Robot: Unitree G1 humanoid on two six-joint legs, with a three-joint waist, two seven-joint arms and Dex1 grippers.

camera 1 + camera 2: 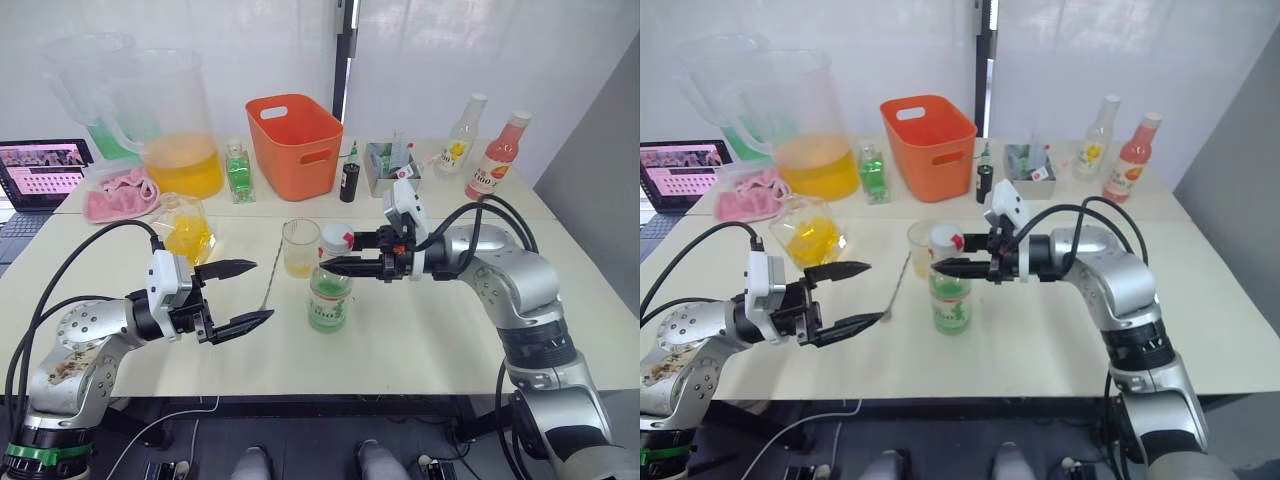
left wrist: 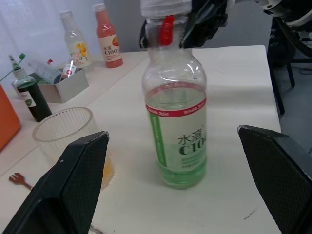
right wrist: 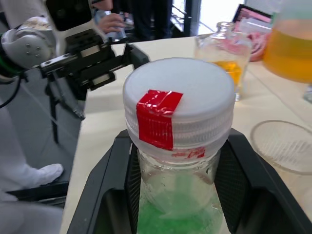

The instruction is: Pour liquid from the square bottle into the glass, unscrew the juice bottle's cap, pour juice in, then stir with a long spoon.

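Observation:
The juice bottle [image 1: 329, 292], green-labelled with green liquid in it, stands upright mid-table. Its white cap [image 1: 335, 238] carries a strip of red tape. My right gripper [image 1: 335, 251] reaches in from the right, its black fingers [image 3: 105, 190] pressed on either side of the cap. My left gripper [image 1: 262, 290] hovers open to the left of the bottle, apart from it. The glass [image 1: 300, 248] stands just behind the bottle with a little yellow liquid in it. The square bottle [image 1: 185, 232] of yellow liquid sits further left. The long spoon [image 1: 270, 278] lies on the table between my left gripper and the glass.
Along the back stand an orange basket [image 1: 295, 140], large jugs [image 1: 175, 130] with handles, a small green bottle [image 1: 237, 170], a dark bottle [image 1: 350, 182], a grey box [image 1: 390, 165], and a yellow-labelled [image 1: 460, 135] and a pink-red bottle [image 1: 500, 155]. A laptop [image 1: 40, 175] and a pink cloth [image 1: 120, 195] sit far left.

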